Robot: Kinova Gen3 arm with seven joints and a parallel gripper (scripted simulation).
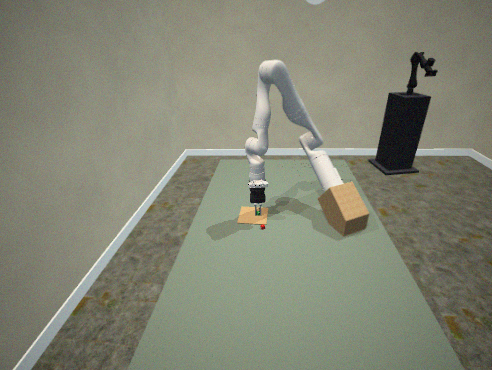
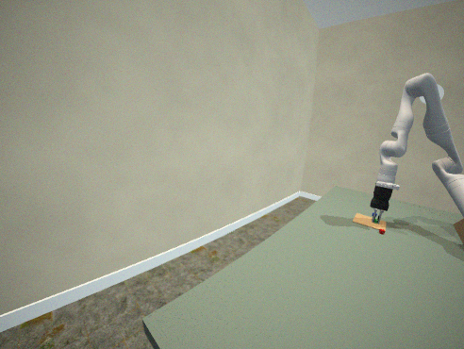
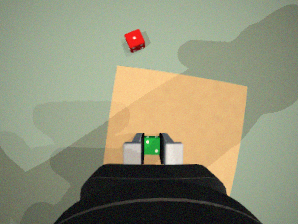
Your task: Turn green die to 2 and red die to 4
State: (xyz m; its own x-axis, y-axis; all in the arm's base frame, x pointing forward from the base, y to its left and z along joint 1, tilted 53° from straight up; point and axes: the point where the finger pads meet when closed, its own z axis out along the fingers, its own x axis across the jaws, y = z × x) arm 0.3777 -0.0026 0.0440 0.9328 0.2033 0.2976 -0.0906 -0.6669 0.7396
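Observation:
My gripper (image 3: pixel 151 143) points straight down over the tan mat (image 3: pixel 176 123) and is shut on the green die (image 3: pixel 152 147), which sits between the two fingers. In the top view the gripper (image 1: pixel 257 210) stands over the mat (image 1: pixel 252 215), with the green die (image 1: pixel 258 212) at its tips. The red die (image 3: pixel 135 40) lies on the green table top just off the mat's edge; it also shows in the top view (image 1: pixel 263 227) and in the exterior view (image 2: pixel 382 231). A small blue spot beside the fingers in the exterior view (image 2: pixel 374 216) may be the blue die; it is hidden in the wrist view.
A tan box (image 1: pixel 343 207) forms the arm's base on the table to the right of the mat. A black pedestal (image 1: pixel 402 132) stands on the floor at the far right. The table's far edge lies behind the mat.

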